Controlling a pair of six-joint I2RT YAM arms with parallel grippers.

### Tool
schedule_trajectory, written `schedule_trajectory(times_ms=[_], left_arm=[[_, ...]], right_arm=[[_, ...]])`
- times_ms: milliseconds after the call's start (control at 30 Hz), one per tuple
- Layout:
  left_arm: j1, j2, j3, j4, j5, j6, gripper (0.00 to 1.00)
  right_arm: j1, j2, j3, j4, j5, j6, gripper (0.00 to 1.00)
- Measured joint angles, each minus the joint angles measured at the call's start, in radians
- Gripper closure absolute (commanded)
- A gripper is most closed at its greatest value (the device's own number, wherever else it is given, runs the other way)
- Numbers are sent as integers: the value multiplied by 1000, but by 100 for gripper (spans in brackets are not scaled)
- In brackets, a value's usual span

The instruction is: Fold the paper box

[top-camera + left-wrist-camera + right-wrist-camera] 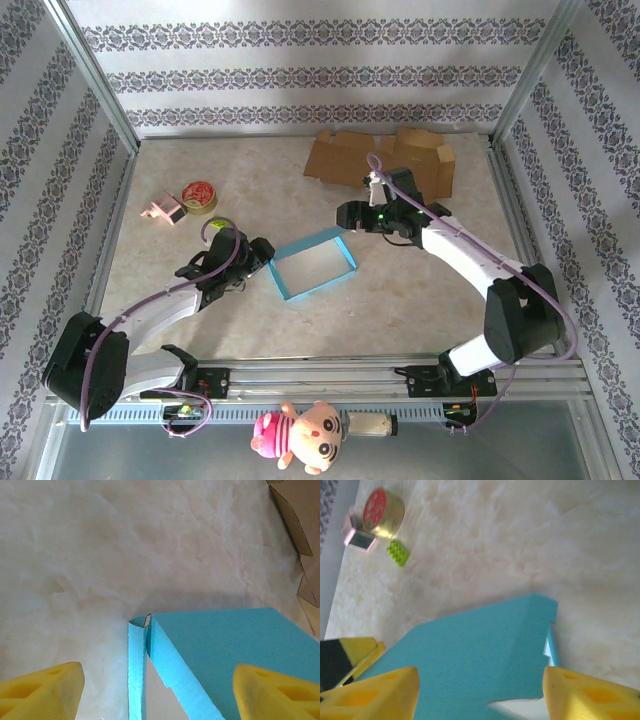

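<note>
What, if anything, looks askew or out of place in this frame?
The blue paper box has an unfinished corner: in the left wrist view one side flap stands apart from the neighbouring wall, leaving a gap. A plush doll lies by the front rail, off the table.

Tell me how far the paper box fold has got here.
Done: the blue paper box stands as an open tray with four raised walls. In hand: the left gripper and right gripper sit open at the two back corners, gripping nothing. Remaining: one corner seam gapes slightly in the left wrist view and may need pressing; otherwise it looks nearly finished.
</note>
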State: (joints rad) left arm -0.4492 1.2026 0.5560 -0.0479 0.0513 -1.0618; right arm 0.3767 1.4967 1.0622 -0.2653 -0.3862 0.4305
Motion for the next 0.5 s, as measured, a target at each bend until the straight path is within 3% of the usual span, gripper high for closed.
schedule_trajectory(times_ms=[67,267,500], left_arm=[[1,8,10,-5,18,17,22],[1,27,16,0,90,28,21],[1,31,10,68,149,3,20]], right_arm=[[-27,18,11,-10,-9,-40,11],[-65,159,95,-47,-86,-86,18],[-31,244,97,-4,-198,96,29]])
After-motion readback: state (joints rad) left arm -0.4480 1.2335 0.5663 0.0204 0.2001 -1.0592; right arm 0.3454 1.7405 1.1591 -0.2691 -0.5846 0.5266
